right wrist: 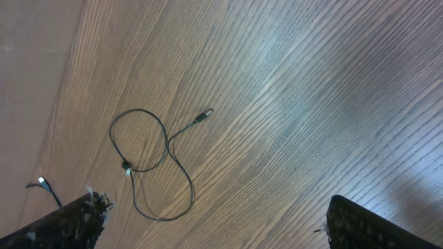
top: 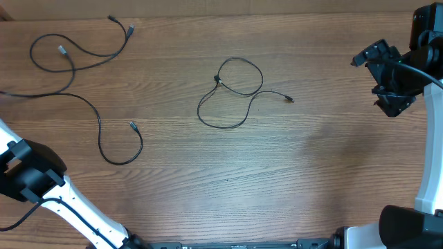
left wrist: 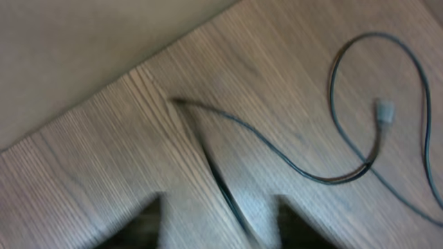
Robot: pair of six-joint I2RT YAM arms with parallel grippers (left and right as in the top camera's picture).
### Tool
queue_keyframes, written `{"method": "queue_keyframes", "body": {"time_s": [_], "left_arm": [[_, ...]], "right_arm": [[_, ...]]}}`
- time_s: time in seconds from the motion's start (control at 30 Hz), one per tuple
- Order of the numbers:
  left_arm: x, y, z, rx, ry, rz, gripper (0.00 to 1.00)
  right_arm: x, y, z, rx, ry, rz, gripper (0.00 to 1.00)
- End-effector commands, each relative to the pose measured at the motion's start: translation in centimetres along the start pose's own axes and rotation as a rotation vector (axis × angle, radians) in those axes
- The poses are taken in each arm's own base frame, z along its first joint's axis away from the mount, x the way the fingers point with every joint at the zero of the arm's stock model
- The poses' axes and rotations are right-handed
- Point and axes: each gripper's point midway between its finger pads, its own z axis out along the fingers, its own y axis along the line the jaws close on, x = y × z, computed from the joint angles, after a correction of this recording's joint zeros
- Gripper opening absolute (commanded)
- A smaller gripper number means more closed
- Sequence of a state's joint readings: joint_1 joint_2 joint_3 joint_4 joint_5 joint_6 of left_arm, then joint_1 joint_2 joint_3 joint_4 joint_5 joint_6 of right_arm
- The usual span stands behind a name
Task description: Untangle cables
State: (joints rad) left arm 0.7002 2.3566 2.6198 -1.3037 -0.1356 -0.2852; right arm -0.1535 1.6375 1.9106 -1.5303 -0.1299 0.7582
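Three thin black cables lie apart on the wooden table. One is looped at the far left (top: 61, 50), a long one curls at the left (top: 132, 126), and one with a small knot lies in the middle (top: 217, 81). In the left wrist view my left gripper (left wrist: 220, 228) stands open well above the wood near the table's edge. A cable strand (left wrist: 214, 173) lies loose between its blurred fingers, with a pale plug (left wrist: 384, 112) further right. My right gripper (top: 394, 83) hangs open at the far right with nothing in it. Its wrist view shows the middle cable (right wrist: 127, 167) well ahead.
My left arm's black wrist (top: 28, 176) sits at the front left corner, its fingers out of the overhead view. The table's edge (left wrist: 104, 86) runs diagonally close ahead of the left gripper. Thicker black robot wires (top: 415, 69) hang by the right arm.
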Motion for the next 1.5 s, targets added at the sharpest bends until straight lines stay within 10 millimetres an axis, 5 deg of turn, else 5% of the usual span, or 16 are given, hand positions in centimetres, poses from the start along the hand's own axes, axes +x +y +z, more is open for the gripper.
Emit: {"method": "queue_keyframes", "body": {"time_s": [0.0,0.2,0.77,1.03,1.37,1.47], "left_arm": [[-0.5,-0.7,-0.3,0.028,-0.021,0.01,0.8],[2.0,-3.9,0.3,0.2,0.096,0.019,0.88],[16.9,-9.6,0.8,0.229,0.615,0.28,1.0],[19.4,-11.8,3.2,0.136,0.597,0.33,1.0],[21.5,-10.1,7.1,-0.108,0.572,0.047,1.0],[21.2,-10.1,8.5,-0.11,0.536,0.023,0.92]], "right_arm": [[-0.2,0.1,-0.3,-0.004,-0.016,-0.011,1.0],[-0.2,0.1,-0.3,-0.004,-0.016,-0.011,1.0],[-0.2,0.1,-0.3,-0.004,-0.016,-0.011,1.0],[-0.2,0.1,-0.3,-0.004,-0.016,-0.011,1.0],[-0.2,0.1,-0.3,-0.004,-0.016,-0.011,1.0],[-0.2,0.1,-0.3,-0.004,-0.016,-0.011,1.0]]}}
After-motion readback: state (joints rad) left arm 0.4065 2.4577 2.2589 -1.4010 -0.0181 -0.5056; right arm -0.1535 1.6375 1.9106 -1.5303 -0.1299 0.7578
